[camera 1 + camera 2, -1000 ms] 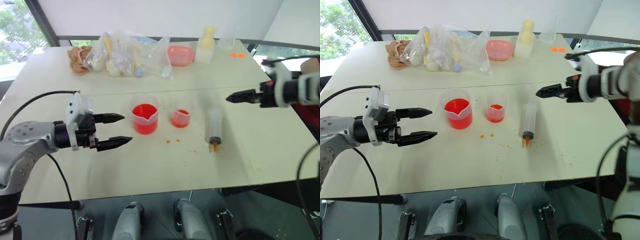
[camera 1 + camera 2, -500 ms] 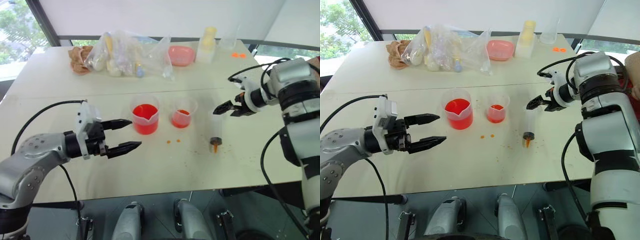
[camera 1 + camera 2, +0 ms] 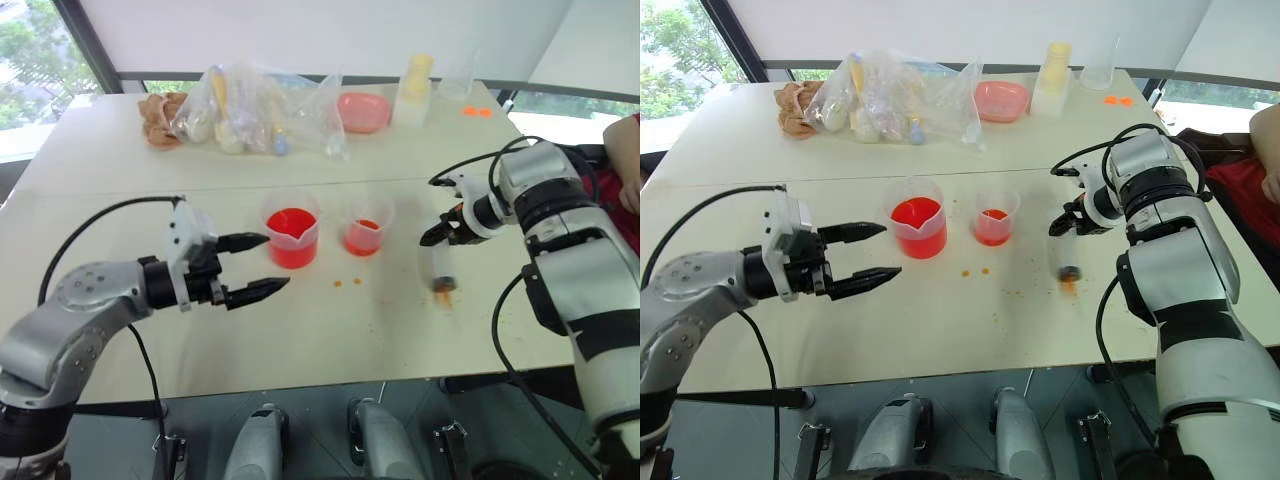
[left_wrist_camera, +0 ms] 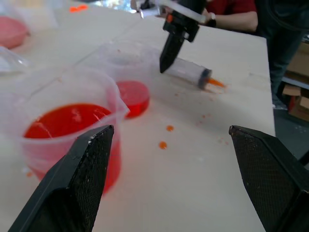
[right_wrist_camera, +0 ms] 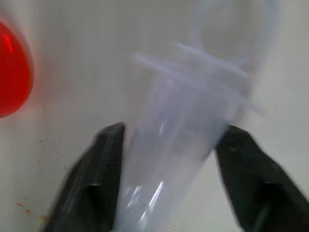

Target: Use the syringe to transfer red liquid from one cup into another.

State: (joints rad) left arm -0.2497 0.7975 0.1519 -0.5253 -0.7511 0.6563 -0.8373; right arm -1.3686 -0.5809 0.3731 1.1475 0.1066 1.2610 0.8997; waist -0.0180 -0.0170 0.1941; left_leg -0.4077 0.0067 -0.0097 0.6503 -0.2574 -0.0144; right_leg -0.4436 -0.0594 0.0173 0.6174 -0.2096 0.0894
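- The table (image 3: 330, 330) carries the whole setup, with a clutter of plastic bags (image 3: 255, 110) and a pink bowl (image 3: 362, 110) along its far edge.
- The right gripper (image 3: 437, 232) has come down from well above the table onto the syringe (image 3: 437, 268), and its fingers (image 5: 108, 169) now press against both sides of the clear barrel; a second ago they stood spread in the air.
- The left gripper (image 3: 258, 267) hovers just beside the spouted cup (image 3: 291, 238), its fingers spread wide and holding nothing, much as before.
- The spouted cup, near the middle of the table, holds plenty of red liquid (image 3: 290, 225); the smaller cup (image 3: 364, 235) stands just to its right with a shallow red layer.
- The syringe lies flat to the right of the smaller cup, orange nozzle toward the near edge, and has shifted slightly under the grip.
- Judgement: the pickup is just being secured; lifting, then dipping the nozzle into the spouted cup, comes next.
- Small orange drops (image 3: 346, 282) dot the table near the cups.
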